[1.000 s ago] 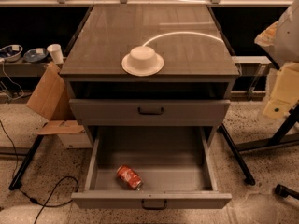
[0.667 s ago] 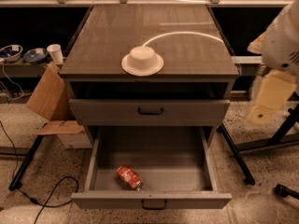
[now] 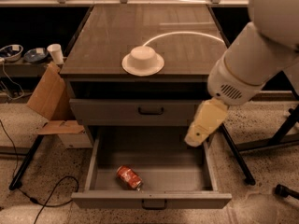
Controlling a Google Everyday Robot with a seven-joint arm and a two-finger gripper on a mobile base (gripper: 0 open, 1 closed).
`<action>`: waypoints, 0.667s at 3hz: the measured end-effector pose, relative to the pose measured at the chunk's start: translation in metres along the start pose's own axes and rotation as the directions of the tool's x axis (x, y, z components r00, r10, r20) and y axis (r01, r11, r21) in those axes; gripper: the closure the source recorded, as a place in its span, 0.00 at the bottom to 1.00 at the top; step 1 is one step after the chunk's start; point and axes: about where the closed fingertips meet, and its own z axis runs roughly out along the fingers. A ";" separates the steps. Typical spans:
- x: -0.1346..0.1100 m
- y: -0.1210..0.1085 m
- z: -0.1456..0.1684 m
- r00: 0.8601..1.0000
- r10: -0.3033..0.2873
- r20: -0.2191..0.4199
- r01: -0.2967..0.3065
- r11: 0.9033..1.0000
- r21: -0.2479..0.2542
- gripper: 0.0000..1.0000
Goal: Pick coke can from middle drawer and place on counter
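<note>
The coke can [image 3: 129,177] lies on its side on the floor of the open middle drawer [image 3: 161,174], near the front left. The drawer is pulled out below another, closed grey drawer front [image 3: 140,111]. The counter [image 3: 112,31] is the dark glossy top with a pale curved streak. My arm comes in from the upper right, and my gripper [image 3: 197,135], at its pale yellow end, hangs over the drawer's right wall. It is well right of the can and above it. Nothing shows in it.
An upturned white bowl [image 3: 143,60] sits on the counter's front middle. A cardboard box [image 3: 46,97], a paper cup [image 3: 56,53] and bowls [image 3: 11,52] are on the left. A black cable [image 3: 42,199] lies on the floor. Black stand legs [image 3: 238,157] are on the right.
My arm has swung in from the right edge, leftward and down. Its pale end now hangs over the right side of the open drawer. The can and bowl have not moved.
</note>
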 end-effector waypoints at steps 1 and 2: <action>-0.015 0.023 0.055 0.992 0.117 0.041 -0.114 0.991 -0.077 0.00; -0.022 0.047 0.112 0.966 0.231 0.118 -0.208 0.961 -0.181 0.00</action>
